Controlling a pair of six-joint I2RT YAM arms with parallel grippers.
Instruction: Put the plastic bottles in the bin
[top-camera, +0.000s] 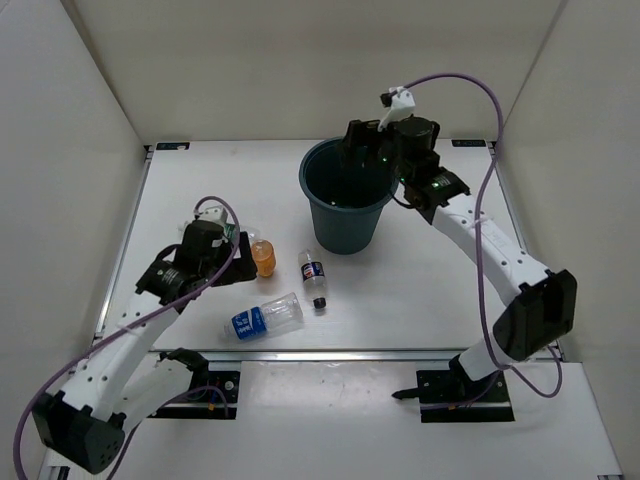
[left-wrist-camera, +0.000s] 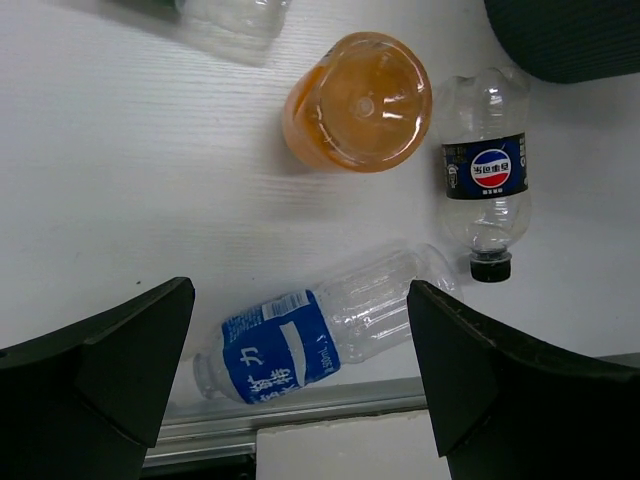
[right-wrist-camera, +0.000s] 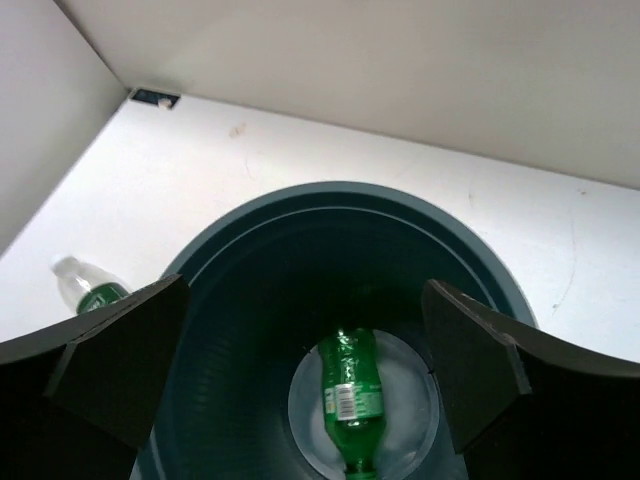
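The all-green bottle (right-wrist-camera: 350, 400) lies on the floor of the dark teal bin (right-wrist-camera: 250, 215), and my right gripper (right-wrist-camera: 305, 290) hangs open and empty above the bin's mouth. On the table lie the stubby orange bottle (left-wrist-camera: 357, 103), the dark-labelled bottle (left-wrist-camera: 485, 172) and the clear blue-labelled bottle (left-wrist-camera: 300, 340). My left gripper (left-wrist-camera: 300, 300) hovers open over the blue-labelled one, touching nothing. The clear green-labelled bottle (right-wrist-camera: 90, 292) lies left of the bin. From above, the bin (top-camera: 345, 195) stands at centre back, the right gripper (top-camera: 360, 150) over its rim and the left gripper (top-camera: 215, 262) beside the orange bottle (top-camera: 264, 257).
White enclosure walls (top-camera: 70, 150) close in the table on the left, back and right. An aluminium rail (left-wrist-camera: 300, 415) runs along the table's near edge just below the blue-labelled bottle. The right arm's purple cable (top-camera: 490, 200) loops beside the bin.
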